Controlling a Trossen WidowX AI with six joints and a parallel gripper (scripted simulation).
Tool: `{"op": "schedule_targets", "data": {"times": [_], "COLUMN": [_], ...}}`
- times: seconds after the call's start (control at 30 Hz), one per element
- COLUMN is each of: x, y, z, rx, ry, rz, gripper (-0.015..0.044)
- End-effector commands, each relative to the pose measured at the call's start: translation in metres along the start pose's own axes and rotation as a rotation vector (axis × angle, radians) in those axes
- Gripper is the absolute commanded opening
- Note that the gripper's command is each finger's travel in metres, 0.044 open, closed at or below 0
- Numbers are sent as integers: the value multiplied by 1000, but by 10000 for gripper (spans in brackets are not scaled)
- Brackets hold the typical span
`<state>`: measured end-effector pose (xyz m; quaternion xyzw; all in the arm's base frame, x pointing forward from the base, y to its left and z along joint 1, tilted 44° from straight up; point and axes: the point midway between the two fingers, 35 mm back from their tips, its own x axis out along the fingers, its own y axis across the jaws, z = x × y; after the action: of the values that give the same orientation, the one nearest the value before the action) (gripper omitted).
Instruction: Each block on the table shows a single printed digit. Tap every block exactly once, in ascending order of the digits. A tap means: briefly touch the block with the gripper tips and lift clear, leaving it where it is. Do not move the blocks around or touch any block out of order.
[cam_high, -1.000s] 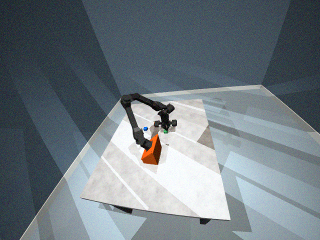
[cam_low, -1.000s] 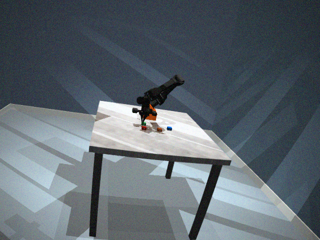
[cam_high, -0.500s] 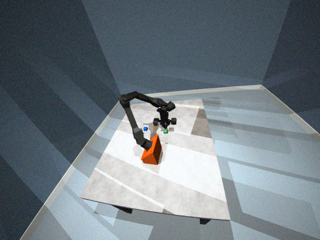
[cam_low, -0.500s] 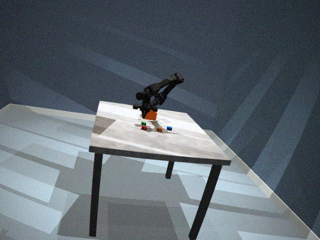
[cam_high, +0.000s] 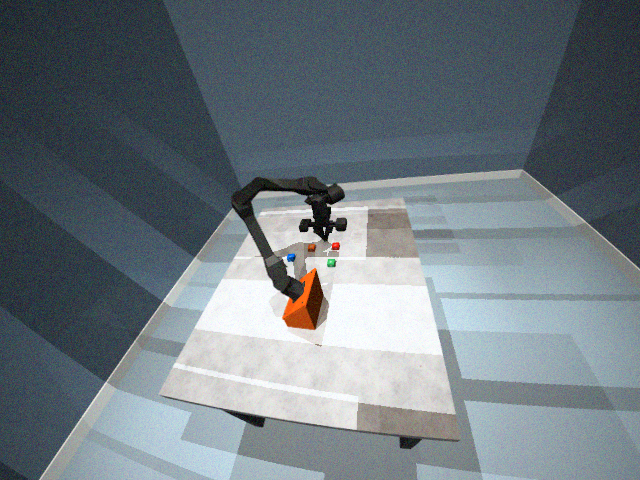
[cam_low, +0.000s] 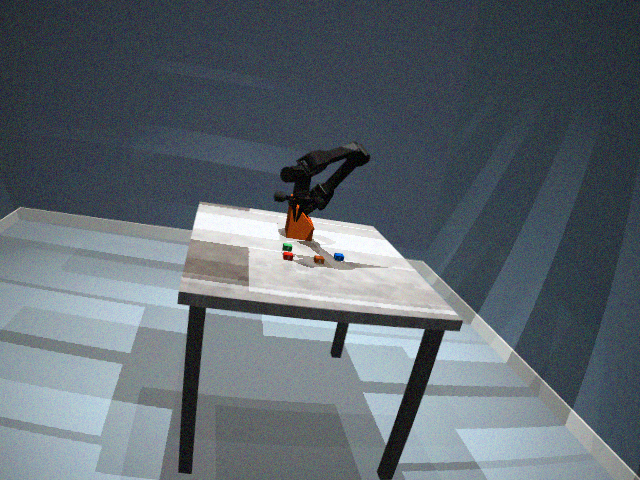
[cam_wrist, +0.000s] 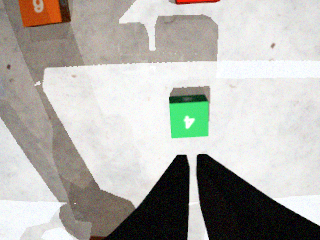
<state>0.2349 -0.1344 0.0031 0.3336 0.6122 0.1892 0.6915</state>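
Observation:
The green block (cam_high: 331, 262) (cam_low: 286, 246) (cam_wrist: 179, 127) shows an upside-down 4 in the wrist view. The red block (cam_high: 336, 245) (cam_low: 287, 256) (cam_wrist: 197, 1) is cut off at the wrist view's top edge, its digit hidden. The orange block (cam_high: 311, 248) (cam_low: 318, 259) (cam_wrist: 50, 16) is at that view's top left; its partly cut digit looks like 6 or 9. The blue block (cam_high: 291, 257) (cam_low: 338, 256) is outside the wrist view; its digit is unreadable. My gripper (cam_high: 325, 240) (cam_low: 296, 219) (cam_wrist: 191, 164) is shut and empty, raised above the table, touching no block.
The orange wedge-shaped base (cam_high: 303, 312) (cam_low: 298, 230) carries the arm on the table (cam_high: 382, 320) (cam_low: 341, 284). The green block is the nearest to the base in the top view. The arm's shadow falls around the blocks.

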Motion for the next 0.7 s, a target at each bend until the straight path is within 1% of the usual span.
{"op": "schedule_targets", "data": {"times": [0.0, 0.13, 0.4, 0.47, 0.57, 0.6, 0.67], "x": [-7, -4, -2, 20, 67, 74, 77], "y": [54, 104, 106, 105, 107, 107, 107], "z": [44, 66, 67, 70, 69, 68, 68], "rx": [-36, -40, -40, -40, -40, -40, -40], "ry": [-17, -16, -15, -16, -16, -16, -16], "rz": [-14, 2, 3, 1, 5, 6, 7], "gripper": [20, 20, 20, 20, 20, 20, 20]}}
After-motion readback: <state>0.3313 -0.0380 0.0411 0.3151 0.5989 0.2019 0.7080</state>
